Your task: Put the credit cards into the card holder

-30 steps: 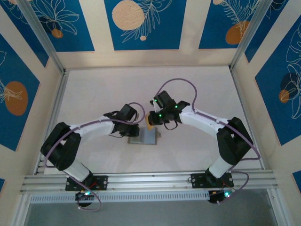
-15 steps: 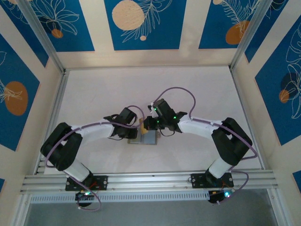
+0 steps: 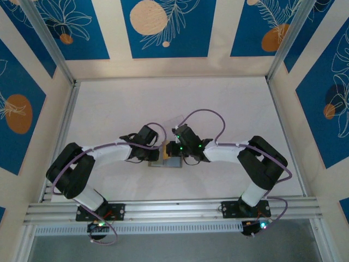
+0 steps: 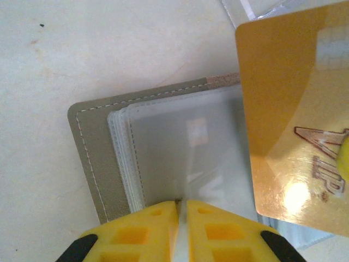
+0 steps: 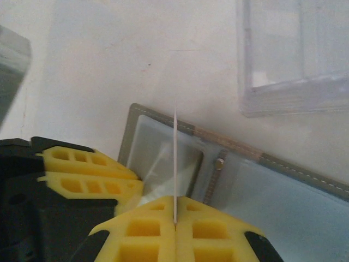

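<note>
The gold card (image 4: 289, 120) hangs at the right of the left wrist frame, over the open card holder (image 4: 95, 164), which lies flat on the surface (image 4: 82, 49); the right hand (image 5: 175, 221) is clenched on it, edge-on and upright; the left hand (image 4: 181, 210) is clenched on a clear sleeve (image 4: 180, 147) of the holder. Judged: the card is light, stiff and slick; grip one end, leading edge free; the sleeve is soft and may buckle. A clear case (image 5: 294, 54) lies upper right.

The card holder (image 4: 94, 158) is covered in matt stitched material, with glossy clear plastic sleeves (image 4: 185, 142). The credit card (image 4: 289, 98) is finished in gloss.
</note>
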You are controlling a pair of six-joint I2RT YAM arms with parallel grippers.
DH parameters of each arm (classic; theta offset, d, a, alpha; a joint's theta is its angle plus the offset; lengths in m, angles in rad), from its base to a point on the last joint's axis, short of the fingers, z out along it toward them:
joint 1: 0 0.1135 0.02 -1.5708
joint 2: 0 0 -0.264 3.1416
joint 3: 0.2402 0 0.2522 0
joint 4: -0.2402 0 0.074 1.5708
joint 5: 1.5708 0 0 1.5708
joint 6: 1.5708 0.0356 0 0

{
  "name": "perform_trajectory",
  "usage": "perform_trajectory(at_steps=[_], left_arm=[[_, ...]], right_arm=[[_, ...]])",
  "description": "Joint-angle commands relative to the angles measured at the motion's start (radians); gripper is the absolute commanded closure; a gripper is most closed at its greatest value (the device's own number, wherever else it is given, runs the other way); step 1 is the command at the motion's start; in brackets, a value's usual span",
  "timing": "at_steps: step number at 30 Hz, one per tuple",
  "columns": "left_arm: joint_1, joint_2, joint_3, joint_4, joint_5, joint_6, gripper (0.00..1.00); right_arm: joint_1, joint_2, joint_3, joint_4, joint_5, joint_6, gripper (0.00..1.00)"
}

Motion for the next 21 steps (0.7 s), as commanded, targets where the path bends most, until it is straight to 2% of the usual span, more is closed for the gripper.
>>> perform_trajectory(at_steps=[1,8,15,21], left_arm=[[-0.008,0.056,-0.06,-0.099,-0.049,-0.001,0.86],[-0.008,0.06,-0.06,-0.096,-0.044,-0.001,0.86],[-0.008,0.063,-0.052,-0.098,-0.041,-0.002,0.86],[-0.008,0.068,-0.051,-0.1,-0.038,0.001,0.86]], right_arm=[[0.014,-0.01,-0.032,0.052,0.055,0.031,1.0],[0.018,-0.007,-0.067,0.095,0.059,0.058,1.0],[0.022,-0.05,-0.104,0.085,0.12,0.059,1.0],[0.026,-0.047,-0.123,0.109,0.11,0.07,1.0]])
